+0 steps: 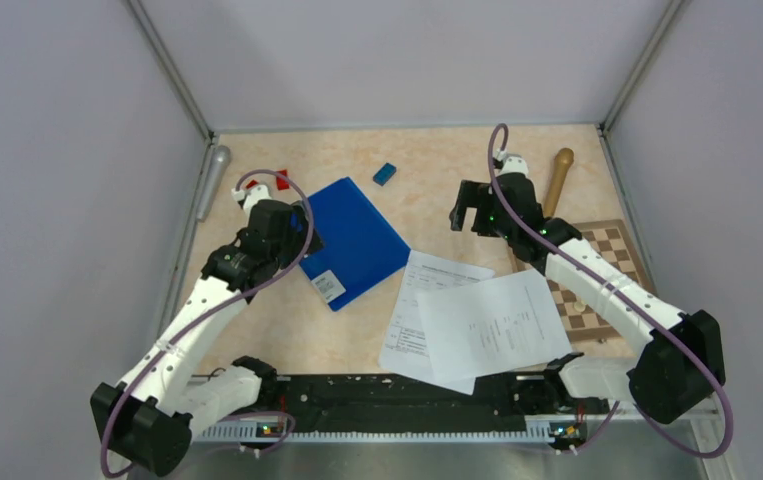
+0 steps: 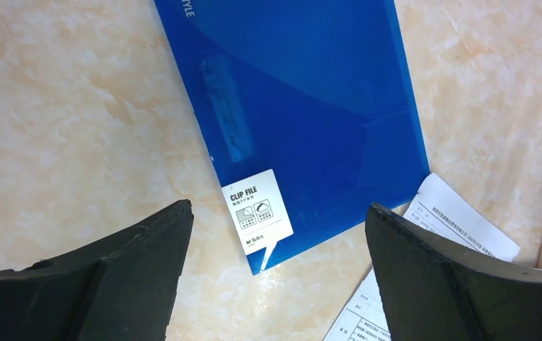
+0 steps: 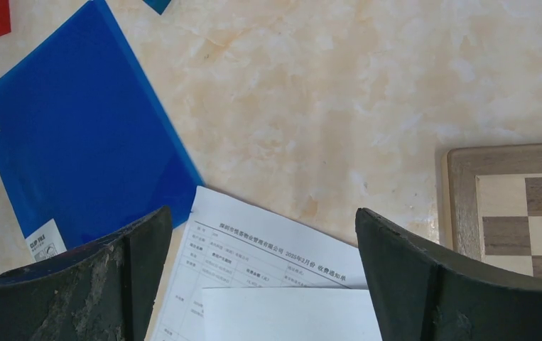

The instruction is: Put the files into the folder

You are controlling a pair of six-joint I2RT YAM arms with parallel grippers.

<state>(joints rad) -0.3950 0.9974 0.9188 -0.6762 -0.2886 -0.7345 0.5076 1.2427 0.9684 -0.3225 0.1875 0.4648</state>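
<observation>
The files (image 1: 477,320) are just loose printed sheets, so I'd guess light, floppy and slidey; best bet is pinching a free corner. They're fanned out near the front, just beside the closed blue folder (image 1: 355,238). Right gripper (image 3: 262,213) hangs spread wide, holding nothing, over their far edge, left gripper (image 2: 278,207) likewise over the folder's label corner.

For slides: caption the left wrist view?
Open left gripper over closed bright-blue plastic folder, printed white paper sheets alongside.
</observation>
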